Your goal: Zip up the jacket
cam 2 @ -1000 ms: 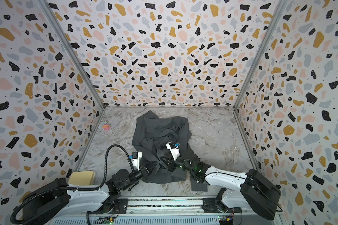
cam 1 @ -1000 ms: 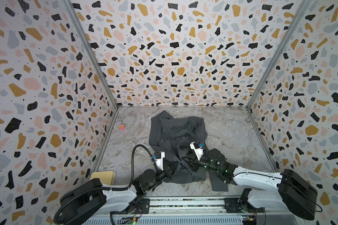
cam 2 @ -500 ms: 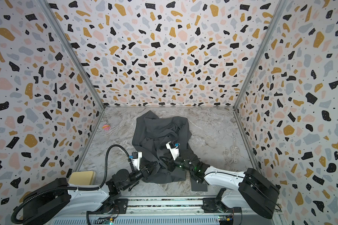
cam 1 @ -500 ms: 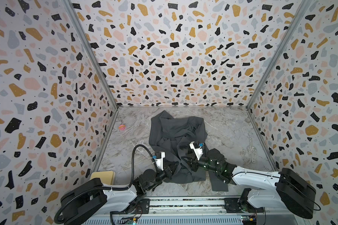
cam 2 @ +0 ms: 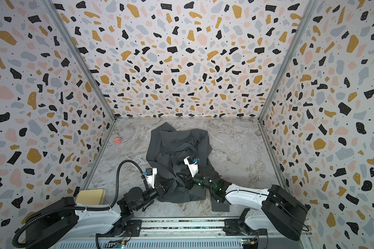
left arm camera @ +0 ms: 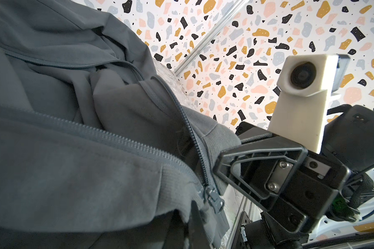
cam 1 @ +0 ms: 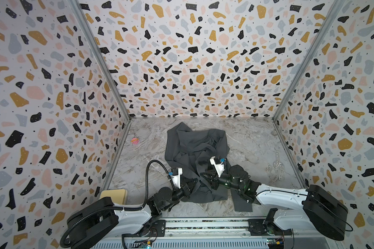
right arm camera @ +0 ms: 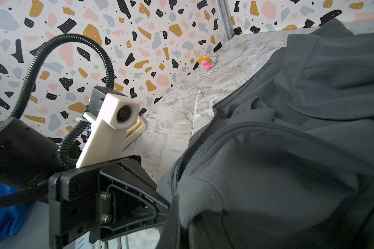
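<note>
The left arm (cam 1: 130, 213) lies low, folded at the elbow, with the left hand (cam 1: 192, 185) pointing toward the middle. The right arm (cam 1: 281, 196) stretches in from the other side, and the right hand (cam 1: 204, 175) faces the left one. The 2 hands sit close together with their tips nearly meeting, each pinched shut on the jacket (cam 1: 194, 146). The left wrist camera (cam 1: 176, 174) and the right wrist camera (cam 1: 217, 165) stand up above the wrists.

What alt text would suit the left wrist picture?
A dark grey jacket fills most of the frame, its two zip rows meeting at a slider. The right gripper pinches its edge, with a speckled wall behind.
</note>
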You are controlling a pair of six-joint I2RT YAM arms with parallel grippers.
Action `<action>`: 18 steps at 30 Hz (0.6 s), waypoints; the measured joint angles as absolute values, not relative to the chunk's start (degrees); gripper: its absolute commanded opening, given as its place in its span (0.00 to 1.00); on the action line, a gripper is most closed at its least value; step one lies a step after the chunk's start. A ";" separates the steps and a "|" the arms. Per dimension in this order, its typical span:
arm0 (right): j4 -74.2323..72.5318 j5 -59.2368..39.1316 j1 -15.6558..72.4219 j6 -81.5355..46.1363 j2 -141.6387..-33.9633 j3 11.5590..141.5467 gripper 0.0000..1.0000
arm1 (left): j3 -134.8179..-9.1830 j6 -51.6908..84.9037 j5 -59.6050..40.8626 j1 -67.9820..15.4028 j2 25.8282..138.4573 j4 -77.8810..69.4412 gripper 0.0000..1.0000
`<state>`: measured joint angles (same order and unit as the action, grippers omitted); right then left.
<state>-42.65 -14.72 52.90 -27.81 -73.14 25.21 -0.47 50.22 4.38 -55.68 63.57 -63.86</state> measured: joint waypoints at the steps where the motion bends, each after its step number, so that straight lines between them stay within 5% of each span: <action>1: -43.07 -14.63 52.90 -27.92 -73.30 25.15 0.00 | -0.47 50.22 4.38 -55.68 63.57 -63.96 0.00; 18: -48.05 -14.50 52.88 -29.41 -76.16 24.80 0.00 | -0.40 50.37 4.84 -55.66 63.44 -64.12 0.00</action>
